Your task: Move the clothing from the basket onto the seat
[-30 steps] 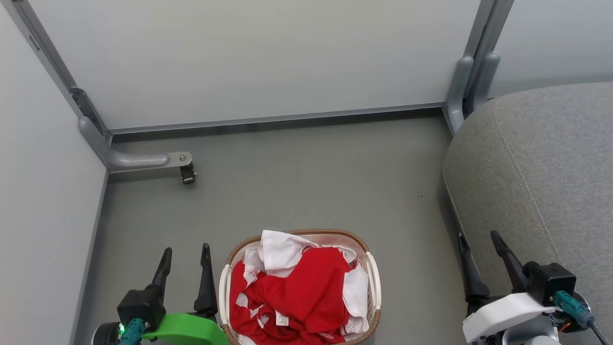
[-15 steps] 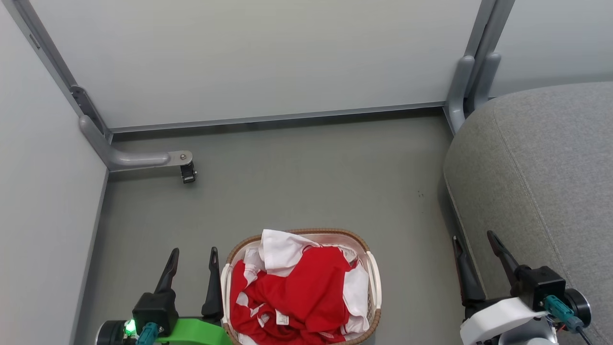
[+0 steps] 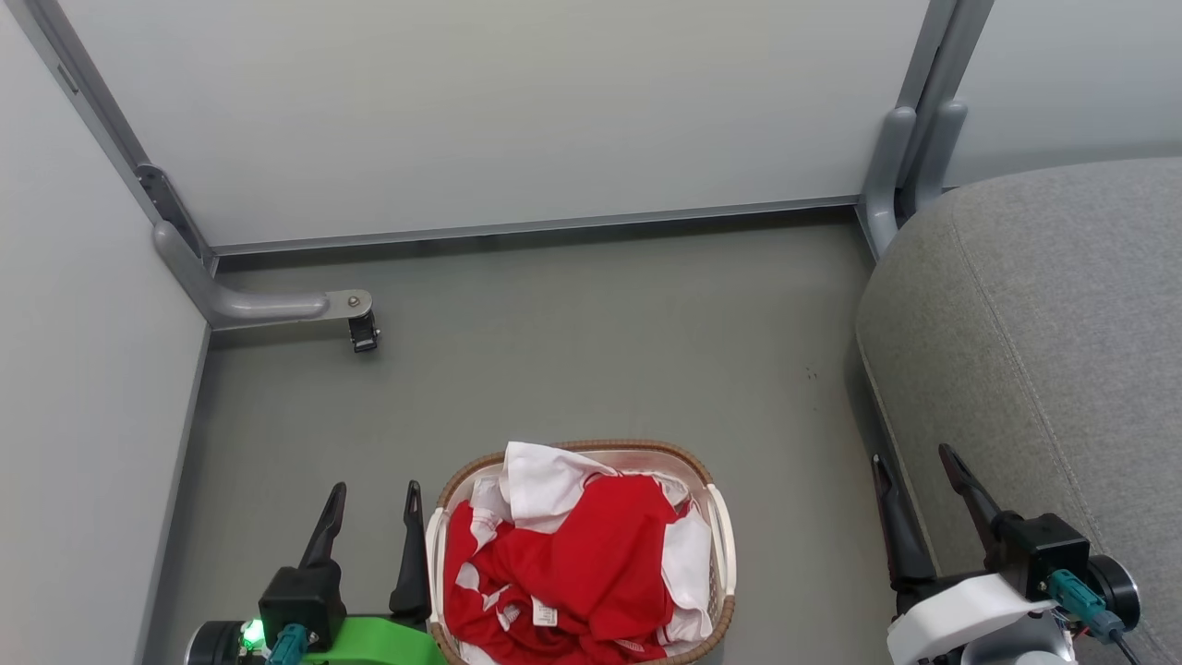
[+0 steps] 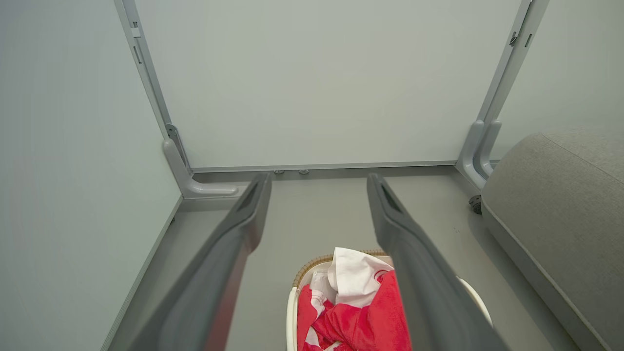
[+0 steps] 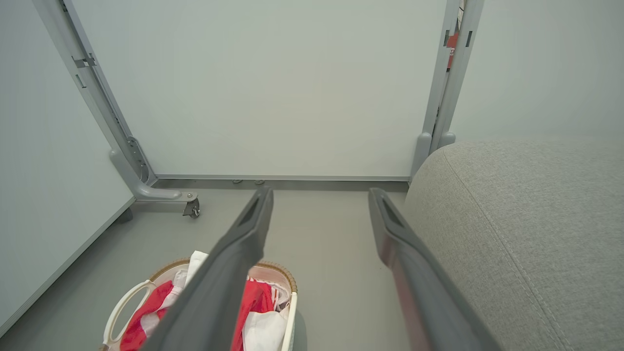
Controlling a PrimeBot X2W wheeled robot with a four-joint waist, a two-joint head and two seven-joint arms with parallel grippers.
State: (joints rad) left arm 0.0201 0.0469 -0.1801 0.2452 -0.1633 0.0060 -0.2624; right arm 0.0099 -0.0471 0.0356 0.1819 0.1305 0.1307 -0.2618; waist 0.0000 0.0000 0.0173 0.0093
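Soft red-and-white sports clothing (image 3: 582,563) heaped in oval cream perforated plastic basket (image 3: 722,545), near large grey fabric seat (image 3: 1043,323); left pincer (image 3: 376,485), right pincer (image 3: 910,453) spread wide, empty, flanking basket, likely poised for first pick

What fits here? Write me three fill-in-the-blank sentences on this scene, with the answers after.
1. The red clothing lies piled in the ____.
2. The grey seat stands on the robot's ____ side.
3. The fingers of the left gripper and the right gripper are ____, holding nothing.
Missing words: basket; right; open.
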